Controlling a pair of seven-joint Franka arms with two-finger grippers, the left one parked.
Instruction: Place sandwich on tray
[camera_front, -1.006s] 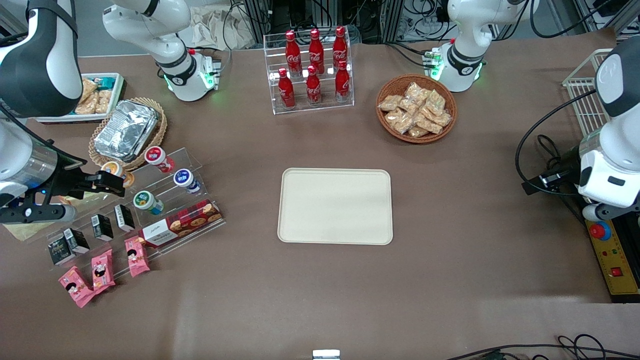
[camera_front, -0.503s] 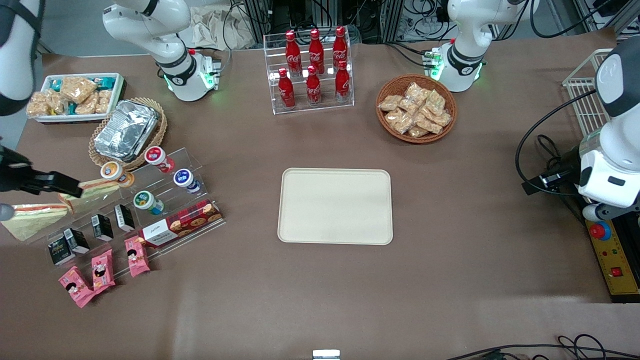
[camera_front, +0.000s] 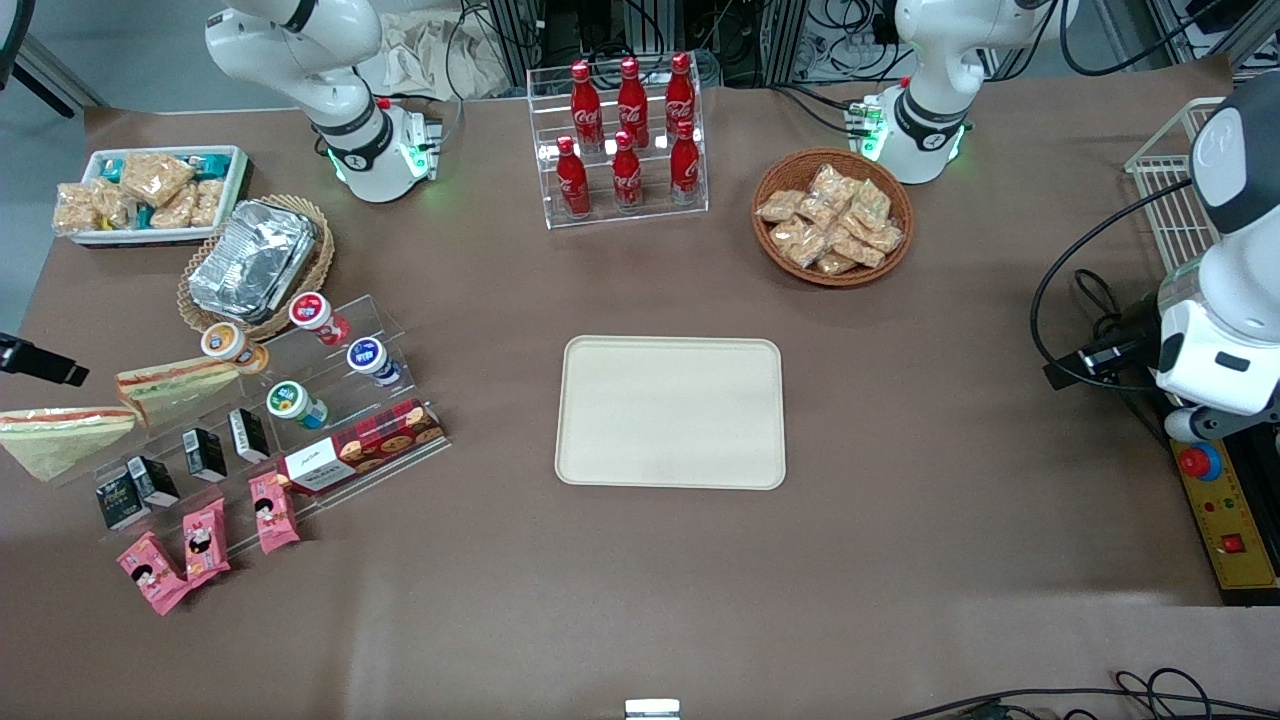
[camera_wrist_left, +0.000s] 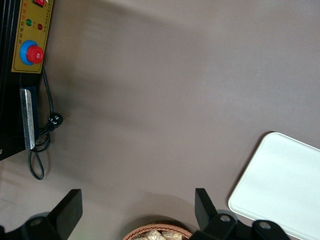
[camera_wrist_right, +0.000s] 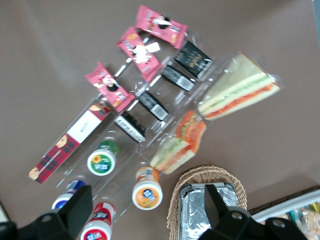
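Both sandwiches remain on the clear acrylic display stand at the working arm's end of the surface. One sandwich rests beside the orange-lidded cup; the second sandwich lies at the stand's outer end, near the surface edge. Neither is gripped. The tray sits at the middle of the surface, well apart from both, with nothing on it. The pincer hangs high above the stand, wide apart and carrying nothing. No step is complete: approach, grasp, transfer and release all remain.
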